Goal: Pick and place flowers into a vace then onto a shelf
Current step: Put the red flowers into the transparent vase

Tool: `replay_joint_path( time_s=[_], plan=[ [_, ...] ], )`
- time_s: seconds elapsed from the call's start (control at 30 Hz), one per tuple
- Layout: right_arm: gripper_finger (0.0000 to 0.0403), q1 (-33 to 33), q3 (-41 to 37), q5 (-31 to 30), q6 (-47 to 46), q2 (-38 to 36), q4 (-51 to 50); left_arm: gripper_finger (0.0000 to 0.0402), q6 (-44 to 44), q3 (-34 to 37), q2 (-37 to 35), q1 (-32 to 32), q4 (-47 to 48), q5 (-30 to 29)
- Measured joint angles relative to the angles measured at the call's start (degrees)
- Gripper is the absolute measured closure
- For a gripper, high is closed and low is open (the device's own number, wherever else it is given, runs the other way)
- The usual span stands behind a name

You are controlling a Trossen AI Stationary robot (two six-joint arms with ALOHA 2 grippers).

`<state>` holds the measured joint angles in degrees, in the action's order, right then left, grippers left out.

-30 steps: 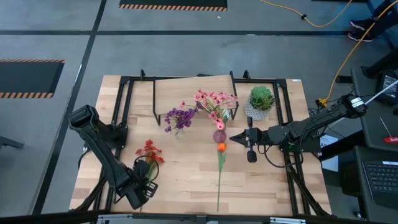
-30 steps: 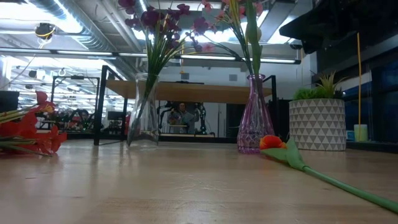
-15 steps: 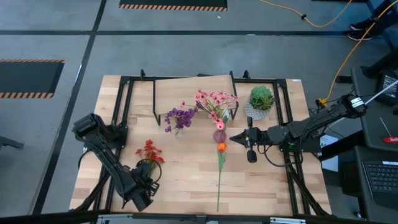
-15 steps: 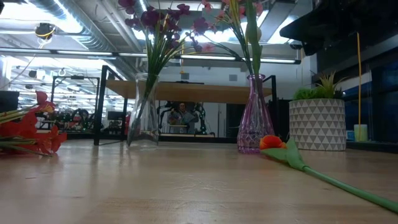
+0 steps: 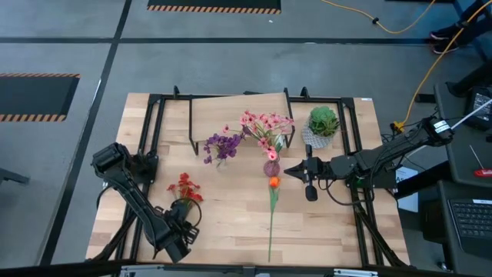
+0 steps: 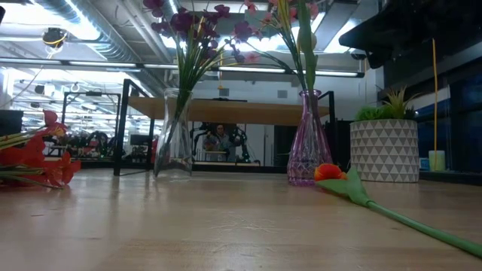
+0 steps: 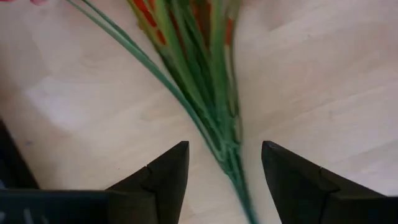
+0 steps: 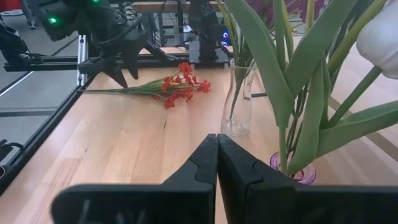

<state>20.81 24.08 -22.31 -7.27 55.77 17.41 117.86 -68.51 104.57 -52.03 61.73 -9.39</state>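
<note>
A bunch of red flowers (image 5: 184, 188) lies flat on the table at the near left, its green stems (image 7: 214, 112) pointing toward the near edge. My left gripper (image 7: 225, 163) points down over those stems, open, one finger on either side and apart from them. An orange flower (image 5: 273, 182) on a long stem lies on the table in the middle. Purple flowers stand in a clear vase (image 6: 175, 135), pink ones in a purple vase (image 6: 307, 139). My right gripper (image 5: 290, 171) hangs shut beside the purple vase. The shelf (image 5: 231, 115) stands behind the vases.
A round green plant in a white patterned pot (image 5: 323, 123) stands at the far right. Black frame rails (image 5: 150, 138) run along the table's left, right and far sides. Bare wood (image 5: 231, 223) lies between the red flowers and the orange flower's stem.
My left arm has dipped, bringing its gripper down over the red flowers' stems. The flowers and vases lie and stand as before.
</note>
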Motion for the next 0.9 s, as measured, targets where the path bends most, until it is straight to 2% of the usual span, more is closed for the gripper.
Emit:
replay_joint_path(
  time_s=[0.23,0.73,0.9],
  plan=[
    [0.0389,-0.01,0.00,0.02,-0.02,0.00,-0.13,0.0207,0.19,0.44,-0.02,0.23,-1.36,-1.82],
    [0.0389,0.01,0.00,0.04,-0.44,0.00,-0.17,0.0209,1.41,7.25,-0.16,0.46,-8.59,0.92],
    [0.0389,-0.02,0.00,0.04,-0.44,0.00,-0.15,0.0226,1.40,7.93,-0.33,0.46,-9.09,1.09]
  ],
)
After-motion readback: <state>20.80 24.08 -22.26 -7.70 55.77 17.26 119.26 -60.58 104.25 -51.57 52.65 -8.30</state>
